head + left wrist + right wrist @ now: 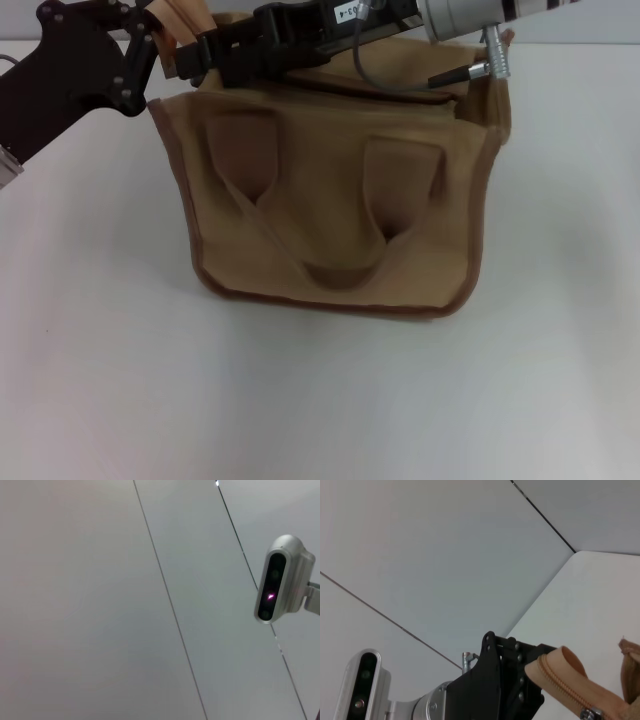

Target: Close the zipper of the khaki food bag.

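Zipper tape is what I see nearest the left tool: in the right wrist view a folded end of tan tape with its line of teeth sits against the black linkage of that tool, and a small silver metal piece rides on the teeth at the picture's lower edge. From the head view I read the left tool as clamped on the bag's upper left corner, tan fabric showing between its black fingers, though the contact itself is partly hidden. The left arm comes in from the left, low and roughly level with the bag's top edge. The right tool reaches across the top of the bag from the right, its black body lying along the opening and its silver wrist housing above the bag's right corner; I cannot tell whether its fingers are open or closed.

Outward from there, the khaki food bag stands upright on the white tabletop, slightly far of centre. I count one bag, and one strap handle on its near face that forms a single loop hanging down. What is inside the bag I cannot see.

The left wrist view shows only pale wall panels and one silver camera unit.
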Controlling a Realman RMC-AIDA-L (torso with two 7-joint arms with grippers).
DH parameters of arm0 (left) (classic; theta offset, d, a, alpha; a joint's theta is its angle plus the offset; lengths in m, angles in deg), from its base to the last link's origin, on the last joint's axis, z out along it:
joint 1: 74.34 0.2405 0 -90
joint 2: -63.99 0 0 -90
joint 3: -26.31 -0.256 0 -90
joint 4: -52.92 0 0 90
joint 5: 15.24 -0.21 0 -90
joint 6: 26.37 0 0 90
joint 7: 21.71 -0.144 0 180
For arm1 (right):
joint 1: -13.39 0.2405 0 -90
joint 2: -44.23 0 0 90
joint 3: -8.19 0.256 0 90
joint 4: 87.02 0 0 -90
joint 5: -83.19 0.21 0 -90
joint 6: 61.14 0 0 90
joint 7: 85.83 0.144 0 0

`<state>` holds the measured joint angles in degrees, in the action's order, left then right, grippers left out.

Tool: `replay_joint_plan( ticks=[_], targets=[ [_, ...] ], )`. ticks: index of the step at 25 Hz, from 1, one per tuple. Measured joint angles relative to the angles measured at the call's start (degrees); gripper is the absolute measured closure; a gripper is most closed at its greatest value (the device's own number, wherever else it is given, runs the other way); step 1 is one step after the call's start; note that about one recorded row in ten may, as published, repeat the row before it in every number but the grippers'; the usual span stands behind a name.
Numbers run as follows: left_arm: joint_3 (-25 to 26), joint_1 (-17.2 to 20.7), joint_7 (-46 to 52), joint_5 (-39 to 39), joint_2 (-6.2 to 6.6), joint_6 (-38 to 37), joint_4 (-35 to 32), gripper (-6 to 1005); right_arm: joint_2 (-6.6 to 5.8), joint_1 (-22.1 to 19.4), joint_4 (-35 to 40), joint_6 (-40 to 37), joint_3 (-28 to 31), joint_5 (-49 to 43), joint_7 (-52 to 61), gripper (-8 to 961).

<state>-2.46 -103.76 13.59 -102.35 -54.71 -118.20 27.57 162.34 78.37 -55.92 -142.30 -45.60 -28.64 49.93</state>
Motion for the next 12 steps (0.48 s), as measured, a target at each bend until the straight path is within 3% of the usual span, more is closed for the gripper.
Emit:
replay_joint_plan(
  ticks=[12],
  targets=[
    [-0.5,-0.5,4.1,0.0,-0.04,-1.3,-2.5,979,0.28,-0.3,0.5,1.1,0.2,0.1,-1.2,187]
  ],
)
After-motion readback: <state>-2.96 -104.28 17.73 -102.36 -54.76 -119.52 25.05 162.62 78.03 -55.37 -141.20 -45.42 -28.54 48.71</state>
